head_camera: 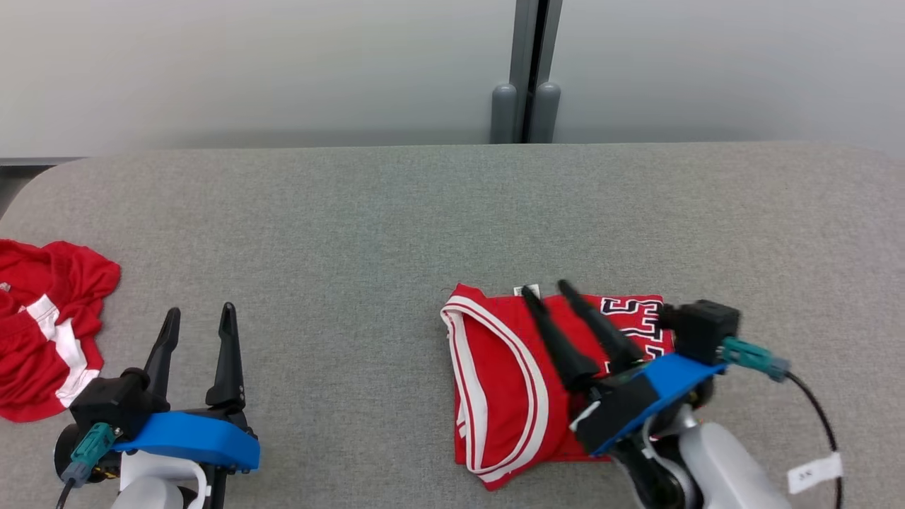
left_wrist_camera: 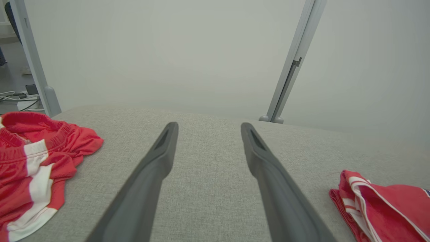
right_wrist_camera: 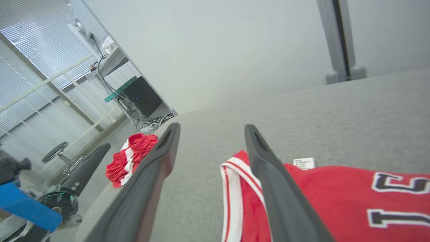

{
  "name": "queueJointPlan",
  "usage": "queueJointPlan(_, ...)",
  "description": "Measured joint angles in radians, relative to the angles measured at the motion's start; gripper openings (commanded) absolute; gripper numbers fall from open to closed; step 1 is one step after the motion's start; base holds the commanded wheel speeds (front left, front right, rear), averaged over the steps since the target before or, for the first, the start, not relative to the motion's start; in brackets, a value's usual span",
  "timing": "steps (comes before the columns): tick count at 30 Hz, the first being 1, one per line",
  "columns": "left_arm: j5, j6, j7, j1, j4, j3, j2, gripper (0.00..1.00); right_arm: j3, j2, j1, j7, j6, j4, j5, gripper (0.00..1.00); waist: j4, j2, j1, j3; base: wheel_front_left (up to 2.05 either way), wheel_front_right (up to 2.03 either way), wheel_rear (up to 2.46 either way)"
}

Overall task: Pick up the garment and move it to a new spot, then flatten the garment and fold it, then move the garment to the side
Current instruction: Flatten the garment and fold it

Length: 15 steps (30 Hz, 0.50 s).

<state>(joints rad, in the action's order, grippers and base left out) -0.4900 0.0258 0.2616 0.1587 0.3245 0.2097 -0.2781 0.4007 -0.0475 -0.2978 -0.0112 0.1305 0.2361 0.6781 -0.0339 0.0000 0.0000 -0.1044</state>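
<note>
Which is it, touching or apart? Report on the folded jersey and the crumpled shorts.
Apart. Head view shows bare table between the folded jersey and crumpled shorts.

The left edge cuts off the red shorts [head_camera: 78,283]; the right gripper [head_camera: 545,287] hides part of the jersey [head_camera: 495,382]; you can't read its tiny tag [right_wrist_camera: 304,163].

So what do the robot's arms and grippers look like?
The left gripper and right gripper each have two long tapering dark fingers on a blue wrist plate, with a black camera block, a teal connector and a black cable. The forearms are pale white; a white tag hangs on the right cable.
</note>
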Motion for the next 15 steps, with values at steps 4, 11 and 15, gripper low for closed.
queueJointPlan(4, 0.000, -0.008, 0.000, -0.024, -0.014, -0.007, -0.001, 1.00, -0.204, -0.001, 0.070, -0.047, 0.000, -0.030, -0.167, 1.00, 0.021, 0.0001, 0.0000, 0.009, 0.00, 0.00, 0.00)
queueJointPlan(11, 0.006, -0.020, 0.000, -0.072, -0.033, -0.015, -0.002, 1.00, -0.469, -0.004, 0.180, -0.042, 0.000, -0.105, -0.392, 1.00, 0.047, 0.0000, -0.0001, 0.036, 0.00, 0.00, 0.00)
queueJointPlan(15, 0.017, -0.027, 0.000, -0.100, -0.040, -0.014, -0.008, 1.00, -0.488, -0.003, 0.216, -0.021, 0.000, -0.136, -0.424, 1.00, 0.058, 0.0000, -0.0001, 0.057, 0.00, 0.00, 0.00)
